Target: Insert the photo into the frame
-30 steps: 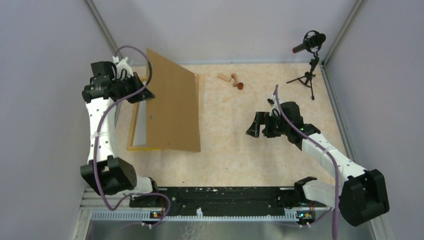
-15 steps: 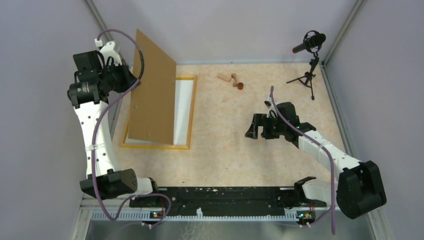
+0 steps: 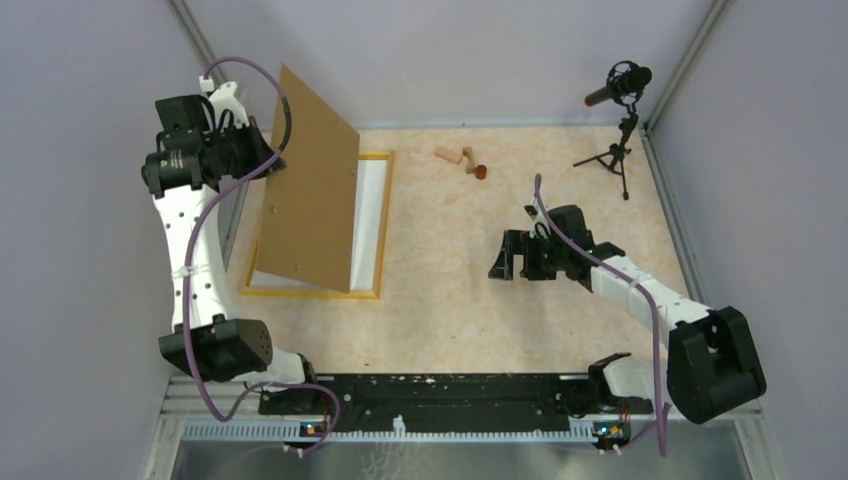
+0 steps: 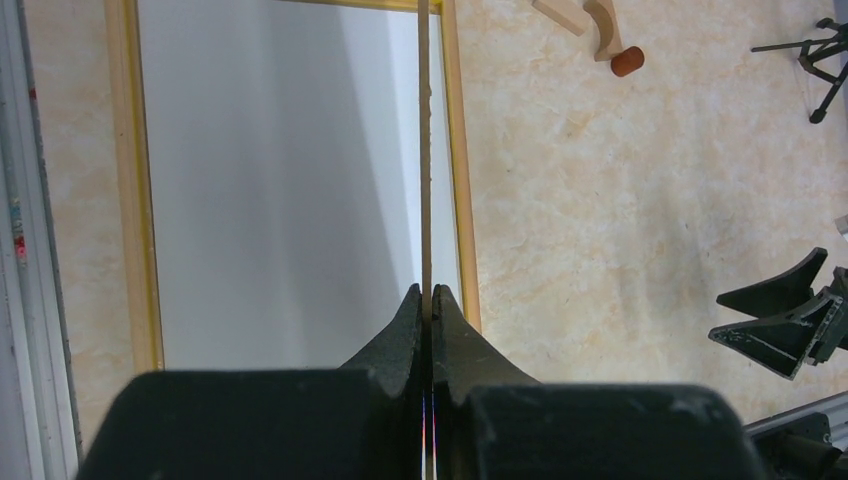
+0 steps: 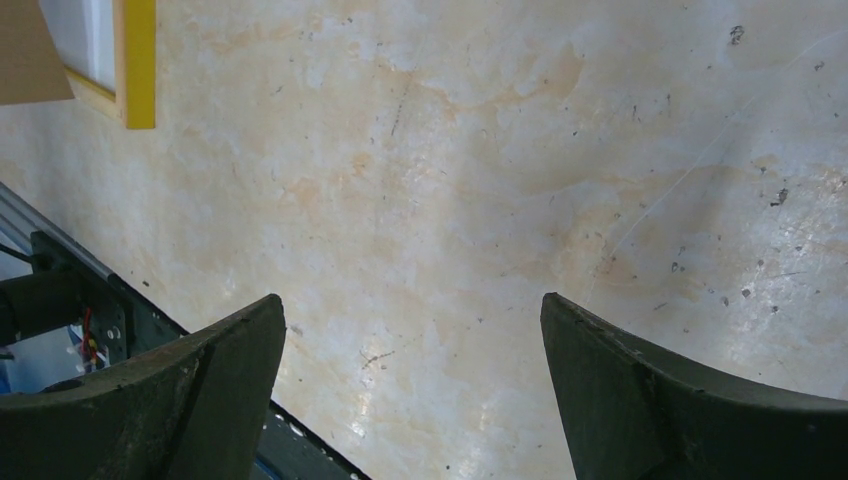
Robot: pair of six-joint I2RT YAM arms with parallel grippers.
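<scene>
The thin yellow frame (image 3: 384,205) lies flat at the table's left, and a plain white surface (image 4: 280,180) fills its inside. I cannot tell whether that surface is the photo, as no printed picture shows. My left gripper (image 3: 262,160) is shut on the top edge of a brown backing board (image 3: 310,190), which stands steeply tilted over the frame's left half. In the left wrist view the board (image 4: 424,150) is edge-on between the closed fingertips of the left gripper (image 4: 427,292). My right gripper (image 3: 503,258) hovers open over bare table right of the frame, holding nothing.
Small wooden pieces (image 3: 462,158) lie near the back wall. A microphone on a tripod (image 3: 620,100) stands at the back right. Grey walls close in the left, back and right sides. The frame's near corner (image 5: 138,60) shows in the right wrist view.
My left arm has swung the board up and to the left, still over the frame's left half. The right gripper has drifted slightly towards the near edge, still open.
</scene>
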